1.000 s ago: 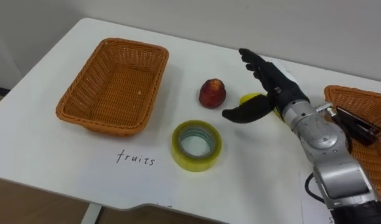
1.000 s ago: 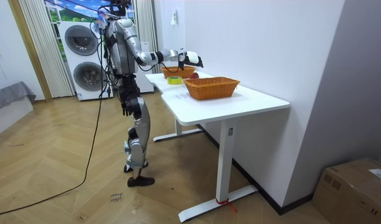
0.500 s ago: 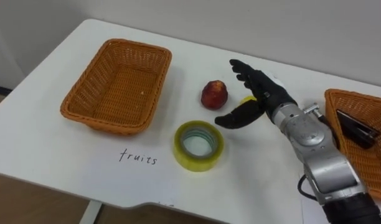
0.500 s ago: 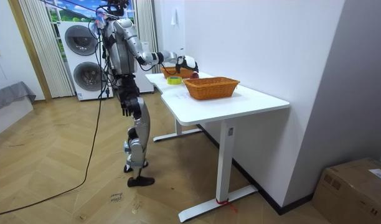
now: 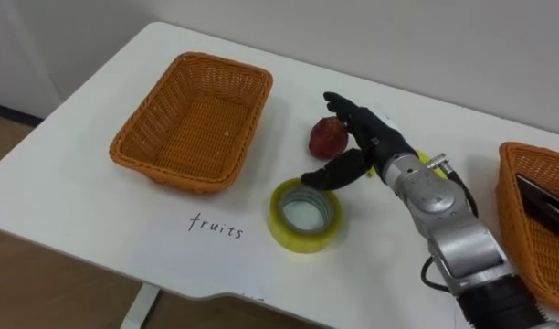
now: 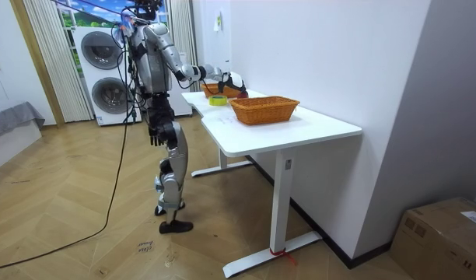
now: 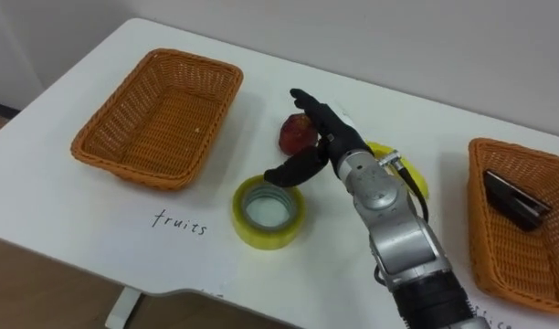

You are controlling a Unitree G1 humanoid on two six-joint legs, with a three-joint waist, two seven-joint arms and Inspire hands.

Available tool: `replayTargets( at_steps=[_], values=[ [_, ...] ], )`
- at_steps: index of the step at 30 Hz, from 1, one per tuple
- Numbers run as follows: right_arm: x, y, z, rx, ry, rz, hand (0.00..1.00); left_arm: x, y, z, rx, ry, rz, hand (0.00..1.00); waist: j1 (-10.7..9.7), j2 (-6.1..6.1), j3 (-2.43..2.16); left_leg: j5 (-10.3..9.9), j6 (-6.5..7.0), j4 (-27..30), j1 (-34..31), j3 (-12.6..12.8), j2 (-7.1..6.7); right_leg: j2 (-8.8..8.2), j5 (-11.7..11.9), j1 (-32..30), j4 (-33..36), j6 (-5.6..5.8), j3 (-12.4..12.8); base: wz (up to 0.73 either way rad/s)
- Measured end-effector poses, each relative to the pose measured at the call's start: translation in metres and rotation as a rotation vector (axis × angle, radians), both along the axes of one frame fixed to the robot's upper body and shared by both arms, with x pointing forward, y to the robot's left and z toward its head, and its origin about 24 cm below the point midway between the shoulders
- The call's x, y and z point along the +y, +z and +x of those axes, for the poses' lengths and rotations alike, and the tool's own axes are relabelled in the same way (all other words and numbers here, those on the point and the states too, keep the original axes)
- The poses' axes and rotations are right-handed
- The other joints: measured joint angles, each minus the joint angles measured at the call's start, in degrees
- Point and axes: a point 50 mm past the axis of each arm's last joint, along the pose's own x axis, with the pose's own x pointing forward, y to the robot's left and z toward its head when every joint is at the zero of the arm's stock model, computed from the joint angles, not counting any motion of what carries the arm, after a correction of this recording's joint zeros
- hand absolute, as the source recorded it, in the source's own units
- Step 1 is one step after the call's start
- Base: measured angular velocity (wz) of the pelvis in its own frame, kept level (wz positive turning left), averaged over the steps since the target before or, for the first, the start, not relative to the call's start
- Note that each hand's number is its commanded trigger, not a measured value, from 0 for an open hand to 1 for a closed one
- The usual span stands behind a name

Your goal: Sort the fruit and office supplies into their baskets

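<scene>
A red fruit lies at the table's middle, right of the empty wicker basket marked for fruit. My right hand is open right beside the red fruit, straight fingers along its right side and thumb pointing toward the yellow tape roll in front. A yellow fruit is partly hidden behind my right wrist. A second wicker basket at the right holds a black stapler. My left hand hangs by my hip in the room view.
I stand at the white table's end on the room view's left. Handwritten labels are on the tabletop near its front edge. Washing machines stand behind me.
My right hand has moved left from above the yellow fruit to the red fruit's side. The view has turned a little left as well.
</scene>
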Motion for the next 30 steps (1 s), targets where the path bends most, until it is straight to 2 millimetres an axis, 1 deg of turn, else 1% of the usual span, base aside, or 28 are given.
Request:
replayTargets(
  at_steps=[8, 23, 30],
  values=[
    [0.0043, -0.002, 0.0001, -0.009, -0.004, 0.001, 0.0, -0.005, -0.001, 0.0029, -0.005, -0.01, -0.012, 0.0, 0.4, 0.41, 0.24, 0.0, 0.0, 0.0, 0.0, 0.0, -0.01, -0.01, 0.0, 0.0, 0.0, 0.0, 0.0, 0.0],
    [0.0098, -0.0034, 0.0022, -0.008, 0.002, -0.011, 0.0, -0.0076, -0.0012, 0.0053, -0.008, -0.031, -0.023, 0.0, 0.2, 1.15, 0.2, 0.0, -0.06, 0.1, -0.1, -0.1, -0.03, 0.01, 0.0, 0.0, 0.0, 0.0, 0.0, 0.0],
    [0.0094, -0.004, 0.0027, -0.021, -0.041, 0.0, 0.0, -0.0075, -0.0004, 0.0076, -0.025, -0.037, 0.005, 0.0, -0.1, 1.27, 0.2, 0.1, -0.05, 0.1, 0.2, 0.3, -0.02, -0.01, 0.0, 0.1, 0.0, 0.0, 0.5, 0.0]
  ],
)
